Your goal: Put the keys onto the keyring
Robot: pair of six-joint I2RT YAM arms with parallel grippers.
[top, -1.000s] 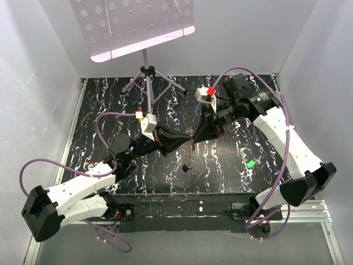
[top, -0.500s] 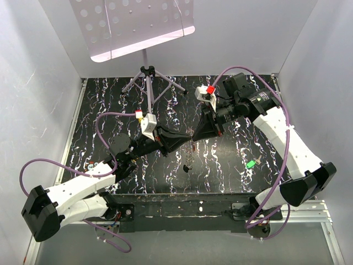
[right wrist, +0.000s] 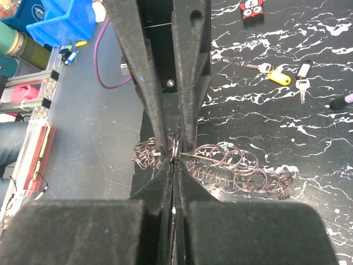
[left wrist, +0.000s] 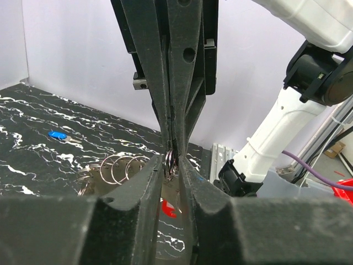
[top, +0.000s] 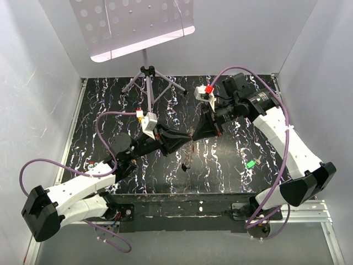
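My two grippers meet tip to tip over the middle of the table. The left gripper (top: 186,139) is starting to open around a small metal keyring (left wrist: 170,159), held edge-on between its fingertips. The right gripper (top: 195,134) is shut on the same keyring (right wrist: 175,148) from the opposite side. A red key head (left wrist: 168,207) shows below the left jaws; I cannot tell whether it hangs from the ring. A green key (top: 251,164) lies at the right. A blue key (left wrist: 57,134) lies on the table. A yellow-headed key (right wrist: 278,77) and a silver key (right wrist: 302,77) lie apart.
A string of linked wire rings (right wrist: 245,168) hangs over the black marbled table (top: 110,99) under the grippers. A music stand's tripod (top: 146,83) stands at the back. A small dark object (top: 184,165) lies near the front edge. A red block (right wrist: 252,6) sits farther off.
Both grippers have stayed in place, still joined at the keyring. The thin chain that hung below them still shows.
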